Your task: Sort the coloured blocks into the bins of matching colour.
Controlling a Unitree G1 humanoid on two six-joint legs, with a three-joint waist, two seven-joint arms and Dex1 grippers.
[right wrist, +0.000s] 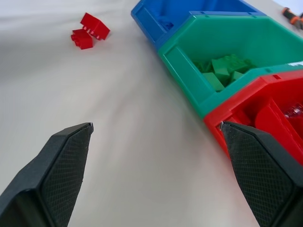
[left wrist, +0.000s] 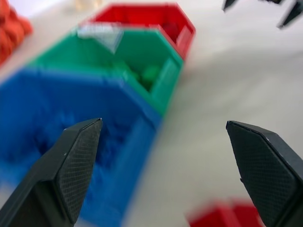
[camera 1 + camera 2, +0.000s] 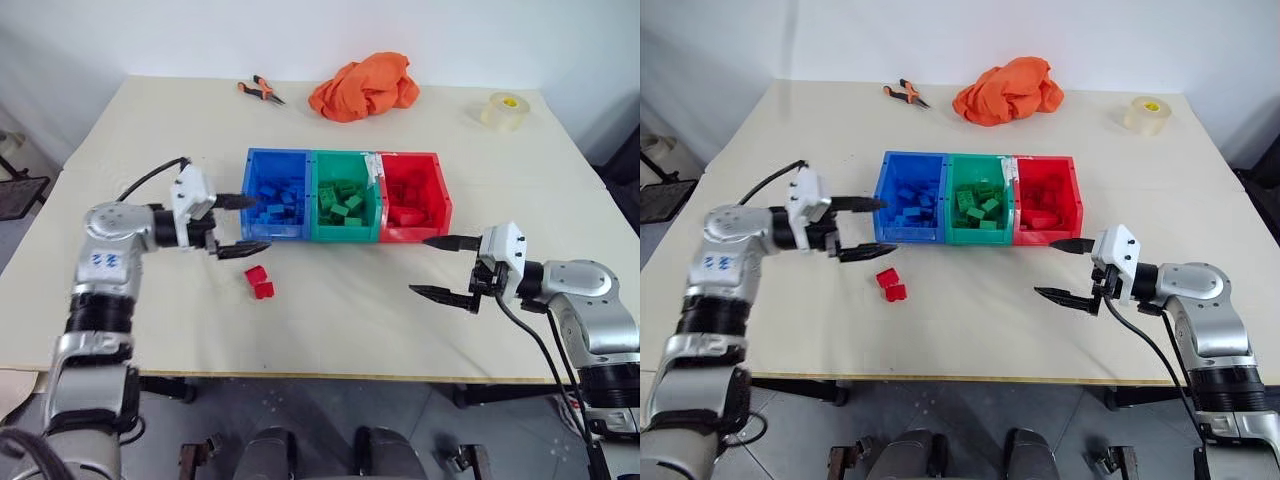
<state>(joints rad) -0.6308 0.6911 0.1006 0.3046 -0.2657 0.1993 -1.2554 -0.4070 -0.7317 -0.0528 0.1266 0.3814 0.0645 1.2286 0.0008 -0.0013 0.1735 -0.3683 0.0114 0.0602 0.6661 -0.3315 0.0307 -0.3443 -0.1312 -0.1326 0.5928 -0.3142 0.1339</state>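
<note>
Three joined bins stand mid-table: the blue bin (image 3: 278,153), the green bin (image 3: 345,155) and the red bin (image 3: 408,157). Each holds several blocks of its own colour. Two red blocks (image 3: 259,282) lie together on the table in front of the blue bin. My left gripper (image 3: 262,223) is open and empty at the blue bin's front left corner, just above the red blocks (image 2: 222,215). My right gripper (image 3: 418,265) is open and empty in front of the red bin, above bare table. The right wrist view shows the red blocks (image 1: 89,32) far beyond its fingers.
At the back of the table lie an orange cloth (image 3: 365,87), orange-handled pliers (image 3: 260,90) and a clear tape roll (image 3: 503,110). The table's front edge (image 3: 330,375) runs well clear of both grippers.
</note>
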